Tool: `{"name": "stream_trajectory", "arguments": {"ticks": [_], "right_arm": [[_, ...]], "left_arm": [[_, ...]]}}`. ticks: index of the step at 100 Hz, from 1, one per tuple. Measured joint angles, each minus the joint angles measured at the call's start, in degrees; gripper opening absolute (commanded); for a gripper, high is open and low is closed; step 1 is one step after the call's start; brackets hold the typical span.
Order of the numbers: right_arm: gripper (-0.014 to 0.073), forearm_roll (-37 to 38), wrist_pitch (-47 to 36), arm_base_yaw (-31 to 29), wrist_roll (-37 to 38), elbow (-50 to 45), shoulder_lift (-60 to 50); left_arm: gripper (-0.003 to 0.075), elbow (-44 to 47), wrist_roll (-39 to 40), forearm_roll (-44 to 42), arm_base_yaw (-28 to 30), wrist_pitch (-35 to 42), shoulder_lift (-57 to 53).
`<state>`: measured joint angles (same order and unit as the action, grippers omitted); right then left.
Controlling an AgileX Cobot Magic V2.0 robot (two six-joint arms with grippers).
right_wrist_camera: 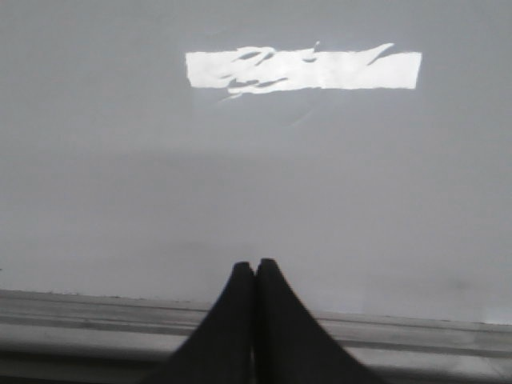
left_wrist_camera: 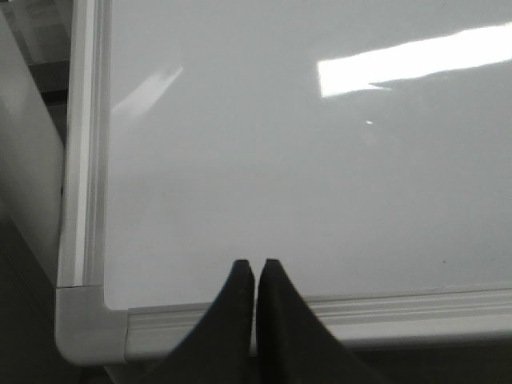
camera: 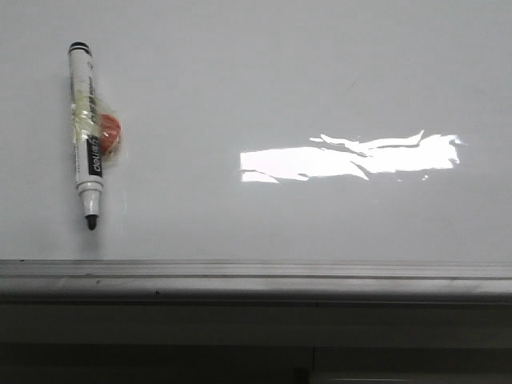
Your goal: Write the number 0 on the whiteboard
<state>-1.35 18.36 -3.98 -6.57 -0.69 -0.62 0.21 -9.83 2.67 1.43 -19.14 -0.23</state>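
The whiteboard (camera: pixel 264 96) fills the front view, glossy pale grey, with a grey metal rail (camera: pixel 256 280) along its near edge. No drawn number 0 shows on it in any view. A white marker (camera: pixel 86 148) with a black cap end and bare black tip lies on the board at the left, with tape and an orange piece (camera: pixel 108 130) stuck to its side. My left gripper (left_wrist_camera: pixel 255 264) is shut and empty above the board's near left corner (left_wrist_camera: pixel 88 320). My right gripper (right_wrist_camera: pixel 255 264) is shut and empty above the near rail (right_wrist_camera: pixel 96 316). Neither gripper shows in the front view.
A bright white glare patch (camera: pixel 352 156) lies on the board right of centre; it also shows in the left wrist view (left_wrist_camera: pixel 416 56) and the right wrist view (right_wrist_camera: pixel 304 70). Below the rail the front is dark (camera: pixel 256 344).
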Motion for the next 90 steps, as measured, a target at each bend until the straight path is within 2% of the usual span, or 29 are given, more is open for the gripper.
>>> {"name": "stream_trajectory", "arguments": {"ticks": [69, 80, 90], "right_arm": [[-0.0071, 0.0, 0.0, 0.0, 0.0, 0.0, 0.0], [-0.0071, 0.0, -0.13, 0.0, 0.0, 0.0, 0.0], [-0.0071, 0.0, -2.32, 0.0, 0.0, 0.0, 0.0]], "left_arm": [[-0.002, 0.0, 0.0, -0.14, 0.0, 0.12, 0.0], [-0.002, 0.0, 0.0, -0.27, 0.0, 2.28, 0.0], [-0.002, 0.0, 0.0, -0.32, 0.0, 7.79, 0.0]]}}
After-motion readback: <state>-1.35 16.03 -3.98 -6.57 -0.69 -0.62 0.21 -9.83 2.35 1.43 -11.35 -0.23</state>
